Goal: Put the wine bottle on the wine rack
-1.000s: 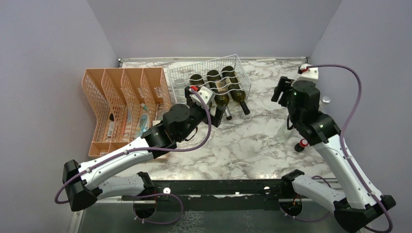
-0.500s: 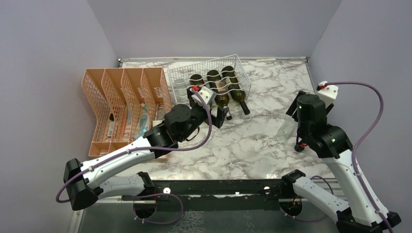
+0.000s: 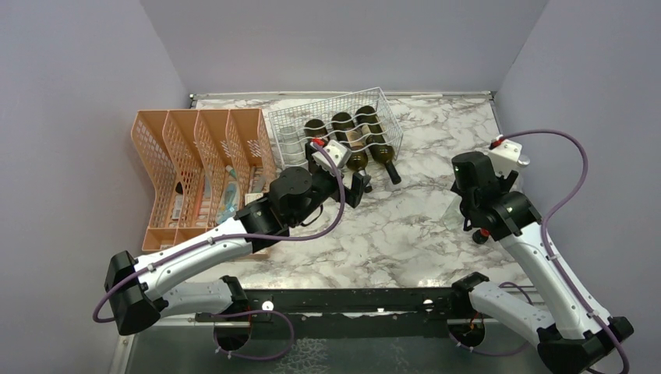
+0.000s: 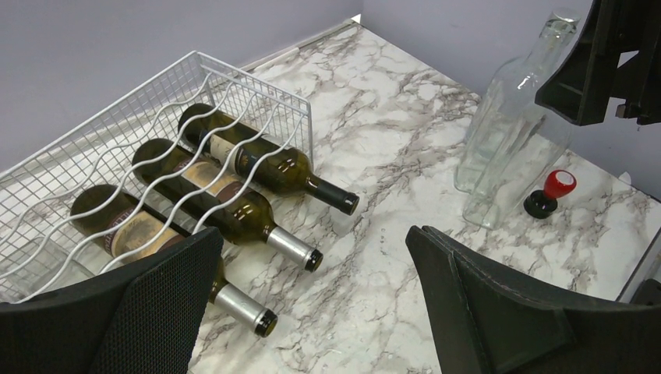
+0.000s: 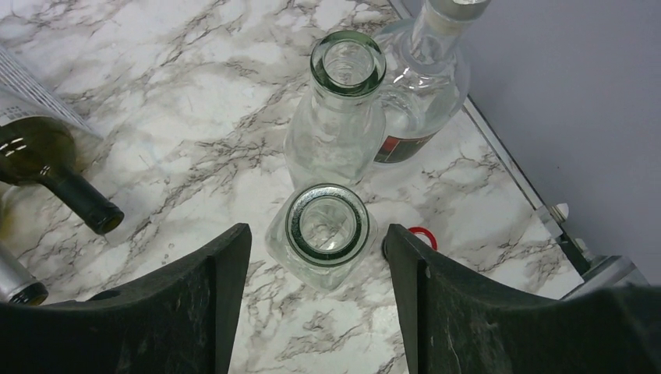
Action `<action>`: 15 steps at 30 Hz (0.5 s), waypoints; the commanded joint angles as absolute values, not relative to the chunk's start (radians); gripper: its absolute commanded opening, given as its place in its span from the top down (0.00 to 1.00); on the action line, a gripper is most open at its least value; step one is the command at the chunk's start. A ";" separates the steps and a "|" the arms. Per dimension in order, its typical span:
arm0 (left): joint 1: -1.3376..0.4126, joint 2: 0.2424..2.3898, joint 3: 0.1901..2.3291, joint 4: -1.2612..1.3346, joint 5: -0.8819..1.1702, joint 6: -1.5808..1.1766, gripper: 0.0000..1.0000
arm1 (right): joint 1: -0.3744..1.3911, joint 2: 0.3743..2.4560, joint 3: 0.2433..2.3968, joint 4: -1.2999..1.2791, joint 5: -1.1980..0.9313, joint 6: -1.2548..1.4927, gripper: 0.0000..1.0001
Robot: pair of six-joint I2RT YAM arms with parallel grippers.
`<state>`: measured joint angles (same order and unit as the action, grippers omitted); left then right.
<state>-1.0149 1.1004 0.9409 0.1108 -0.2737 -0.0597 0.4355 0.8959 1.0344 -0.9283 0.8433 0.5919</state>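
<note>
The white wire wine rack [image 3: 304, 123] stands at the back centre and holds three dark wine bottles [image 4: 234, 204] lying with necks out. It also shows in the left wrist view [image 4: 257, 86]. Three clear glass bottles stand at the right. The nearest is a square open-topped bottle [image 5: 326, 234], with a second open bottle [image 5: 343, 117] and a labelled one [image 5: 425, 78] behind it. My right gripper [image 5: 316, 231] is open, its fingers on either side of the square bottle's mouth and apart from it. My left gripper [image 4: 314, 241] is open and empty over the table in front of the rack.
An orange mesh file organiser [image 3: 195, 167] stands left of the rack. A red and black stopper [image 5: 421, 236] lies by the square bottle, close to the right finger. The side wall and table edge [image 5: 546, 210] run just right of the bottles.
My right arm has swung from further back to the near side and come down over the clear bottles. My left gripper has shifted slightly to the right.
</note>
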 commanded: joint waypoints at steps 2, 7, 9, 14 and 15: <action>-1.015 1.111 0.968 0.130 -0.247 -0.071 0.01 | 0.426 0.909 1.002 -0.855 0.958 0.558 0.36; -1.016 1.115 0.972 0.129 -0.247 -0.070 0.01 | 0.412 0.899 0.974 -0.784 0.937 0.497 0.45; -1.015 1.118 0.974 0.127 -0.246 -0.071 0.01 | 0.406 0.893 0.962 -0.747 0.914 0.475 0.49; -1.015 1.122 0.973 0.125 -0.244 -0.074 0.01 | 0.400 0.880 0.937 -0.704 0.898 0.438 0.56; -1.015 1.123 0.974 0.124 -0.244 -0.074 0.01 | 0.399 0.876 0.936 -0.698 0.897 0.432 0.57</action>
<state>-1.0149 1.1183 0.9413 0.1104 -0.2699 -0.0601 0.4068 0.9001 0.9482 -0.7757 0.8940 0.4736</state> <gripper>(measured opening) 0.991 0.445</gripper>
